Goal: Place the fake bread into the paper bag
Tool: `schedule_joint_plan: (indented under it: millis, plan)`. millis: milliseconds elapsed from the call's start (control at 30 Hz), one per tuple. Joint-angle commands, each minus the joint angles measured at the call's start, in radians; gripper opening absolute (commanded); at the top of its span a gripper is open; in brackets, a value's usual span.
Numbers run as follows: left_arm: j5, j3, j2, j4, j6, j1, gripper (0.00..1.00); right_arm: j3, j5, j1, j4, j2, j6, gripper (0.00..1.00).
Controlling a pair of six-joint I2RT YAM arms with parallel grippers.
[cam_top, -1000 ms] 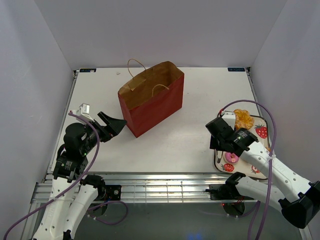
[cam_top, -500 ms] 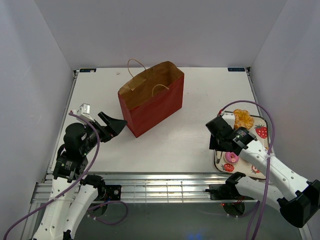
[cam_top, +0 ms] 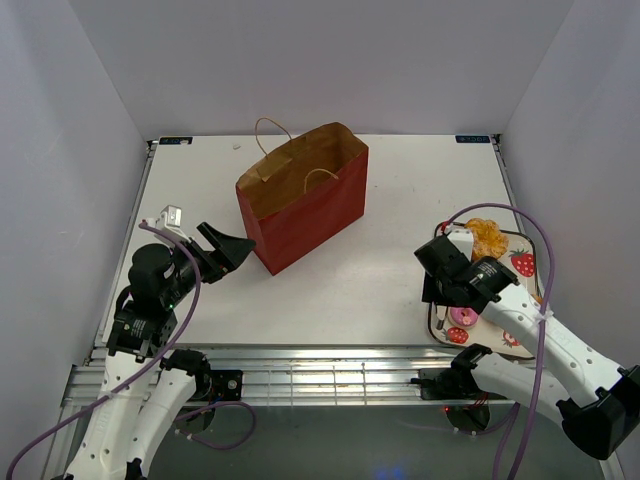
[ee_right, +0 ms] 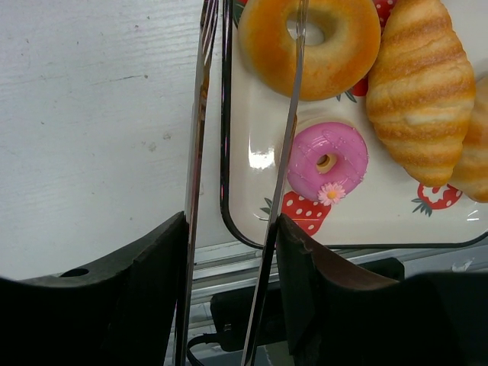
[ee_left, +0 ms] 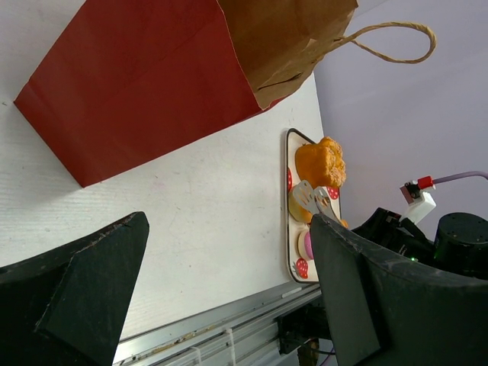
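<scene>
Clamping long silver metal tongs (ee_right: 197, 152), our right gripper (ee_right: 229, 305) holds them astride the rim of the strawberry-print tray (ee_right: 255, 204), beside the round pink-iced toy doughnut (ee_right: 328, 162): light, hard, slippery, we judge, best pinched mid-ring. The tall red-brown paper bag (cam_top: 310, 215) stands well apart.

White counter (cam_top: 420, 190) carries the paper bag (cam_top: 305, 205), standing upright left of centre, and a strawberry-print tray (ee_right: 255, 114) at its right near edge.
</scene>
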Motion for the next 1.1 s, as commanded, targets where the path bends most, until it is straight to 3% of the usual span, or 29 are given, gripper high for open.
schedule_joint_plan:
  millis: [0,667,1067]
  plan:
    - [0.01,-0.01,-0.006,0.02,0.004,-0.001,0.97,0.004,0.008,-0.005,-0.045,-0.023,0.02,0.54]
    - [0.013,-0.008,-0.003,0.017,0.01,-0.001,0.97,-0.007,-0.016,-0.007,-0.003,0.066,0.016,0.53]
    - [0.018,-0.008,0.001,0.013,0.018,-0.001,0.97,-0.01,0.005,-0.007,-0.016,0.06,0.013,0.41]
